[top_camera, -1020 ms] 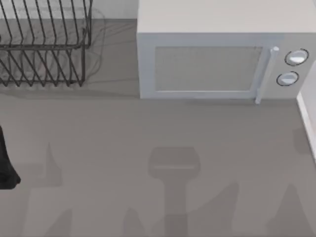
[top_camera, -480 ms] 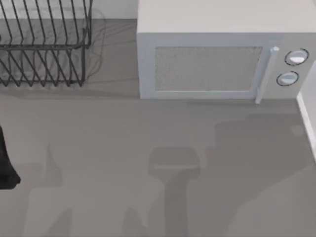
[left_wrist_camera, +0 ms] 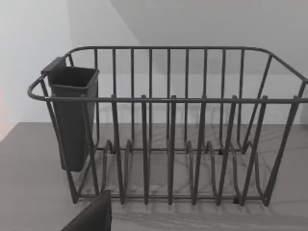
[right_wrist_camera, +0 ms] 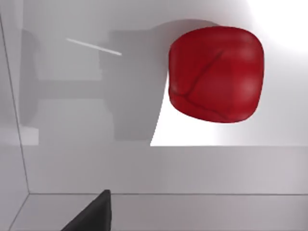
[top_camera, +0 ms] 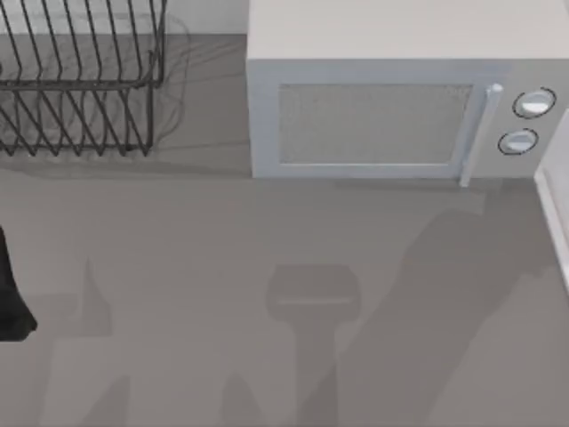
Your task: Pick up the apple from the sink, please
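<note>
The apple (right_wrist_camera: pixel 216 74) is glossy, bright red and round, and it rests on the white floor of the sink (right_wrist_camera: pixel 144 168) in the right wrist view. A dark part of my right gripper (right_wrist_camera: pixel 94 216) shows at that picture's edge, apart from the apple with bare sink floor between them. The gripper's shadow falls on the sink floor beside the fruit. My left arm (top_camera: pixel 11 294) is parked at the far left edge of the table in the top view, and a dark part of my left gripper (left_wrist_camera: pixel 94 216) faces the dish rack.
A dark wire dish rack (top_camera: pixel 80 80) with a dark cutlery cup (left_wrist_camera: pixel 72 115) stands at the back left. A white microwave (top_camera: pixel 391 98) with two knobs (top_camera: pixel 524 124) fills the back right. A white rim (top_camera: pixel 553 222) runs along the table's right edge.
A broad arm shadow has spread over the right half of the table and now lies as a diagonal band. The left arm has not moved.
</note>
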Robot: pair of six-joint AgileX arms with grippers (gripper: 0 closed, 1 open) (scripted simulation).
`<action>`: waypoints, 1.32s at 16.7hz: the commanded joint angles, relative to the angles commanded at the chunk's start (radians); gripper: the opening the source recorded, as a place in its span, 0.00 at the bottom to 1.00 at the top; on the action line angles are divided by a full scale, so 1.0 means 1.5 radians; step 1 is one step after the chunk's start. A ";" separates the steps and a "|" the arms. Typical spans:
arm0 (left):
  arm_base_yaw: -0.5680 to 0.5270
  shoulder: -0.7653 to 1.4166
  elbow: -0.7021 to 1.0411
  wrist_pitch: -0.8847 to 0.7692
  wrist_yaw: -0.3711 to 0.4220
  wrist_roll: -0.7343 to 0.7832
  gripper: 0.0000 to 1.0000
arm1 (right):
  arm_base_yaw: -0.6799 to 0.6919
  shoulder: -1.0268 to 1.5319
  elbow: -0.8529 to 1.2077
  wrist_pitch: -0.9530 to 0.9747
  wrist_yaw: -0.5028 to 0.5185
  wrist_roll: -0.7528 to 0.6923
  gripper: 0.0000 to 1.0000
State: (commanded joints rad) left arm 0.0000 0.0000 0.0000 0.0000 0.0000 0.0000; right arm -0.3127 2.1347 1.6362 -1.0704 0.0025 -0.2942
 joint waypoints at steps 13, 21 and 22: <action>0.000 0.000 0.000 0.000 0.000 0.000 1.00 | 0.002 0.112 -0.075 0.197 0.001 0.002 1.00; 0.000 0.000 0.000 0.000 0.000 0.000 1.00 | 0.001 0.189 -0.125 0.314 0.002 0.003 1.00; 0.000 0.000 0.000 0.000 0.000 0.000 1.00 | 0.001 0.189 -0.125 0.314 0.002 0.003 1.00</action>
State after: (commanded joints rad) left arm 0.0000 0.0000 0.0000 0.0000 0.0000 0.0000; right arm -0.3118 2.4189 1.4480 -0.5998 0.0054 -0.2899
